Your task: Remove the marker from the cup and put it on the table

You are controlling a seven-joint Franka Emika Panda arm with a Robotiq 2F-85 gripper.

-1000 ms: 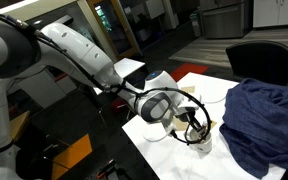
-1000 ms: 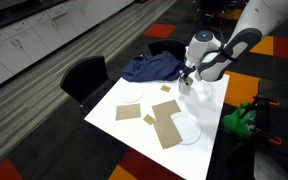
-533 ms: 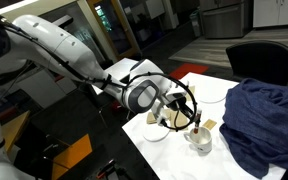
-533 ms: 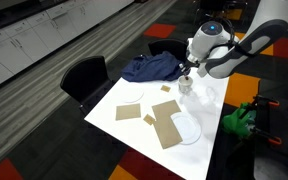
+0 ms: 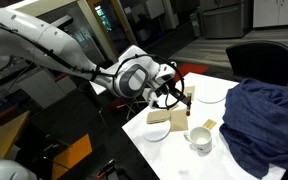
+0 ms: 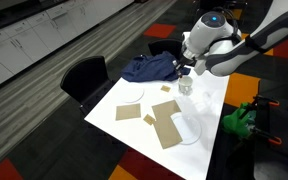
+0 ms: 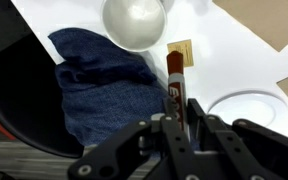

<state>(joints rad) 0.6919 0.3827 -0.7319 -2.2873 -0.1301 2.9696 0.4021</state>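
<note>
1. Hidden or unclear: in one exterior view the marker is too small and too mixed with dark cabling to pick out. The wrist view shows it clearly.
2. In the wrist view the marker's lower end is buried between the fingers, so we cannot see its full length. Its free end points away from the camera.
3. The wrist view cuts the cup off at the top edge. The visible inside is plain white, and we cannot see the handle.
4. The cloth covers the bench on that side. One plate shows only as an arc of rim.
5. End effector: jaws narrow, clamped on the reddish marker, which stands roughly in line with the fingers.
6. The marker is clear of the cup and held above the bench. In the wrist view its tip lies just beside a small tan square.
7. In an exterior view the end effector sits above and apart from the cup, over the bench.
8. In an exterior view the end effector hangs over the cup, beside the cloth.
9. Arm: reaches across from the frame edge with its round wrist housing well above the plates. In an exterior view the arm bends down over the bench.
</note>
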